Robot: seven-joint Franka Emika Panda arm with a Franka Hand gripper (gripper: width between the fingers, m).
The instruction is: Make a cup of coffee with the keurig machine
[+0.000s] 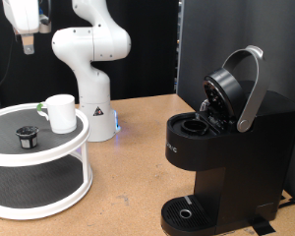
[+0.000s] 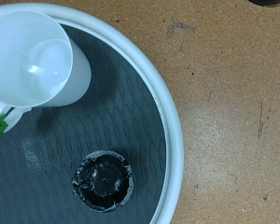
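Observation:
The white cup [image 1: 61, 112] stands on the top tier of a round white-rimmed stand [image 1: 81, 145], with a small dark coffee pod [image 1: 28, 137] beside it. In the wrist view the cup [image 2: 33, 61] is seen from above and looks empty, and the pod [image 2: 104, 180] lies on the dark mat. The black keurig machine [image 1: 226, 157] stands at the exterior view's right with its lid [image 1: 238, 84] raised and its pod chamber exposed. My gripper [image 1: 27, 43] hangs high above the stand at the exterior view's top left, holding nothing. Its fingers do not show in the wrist view.
The stand has a lower tier [image 1: 29, 187] and its rim [image 2: 168, 121] shows in the wrist view. The arm's white base [image 1: 93, 103] stands behind the stand. The machine's round drip tray [image 1: 187, 211] has nothing on it. The wooden table [image 1: 128, 177] lies between stand and machine.

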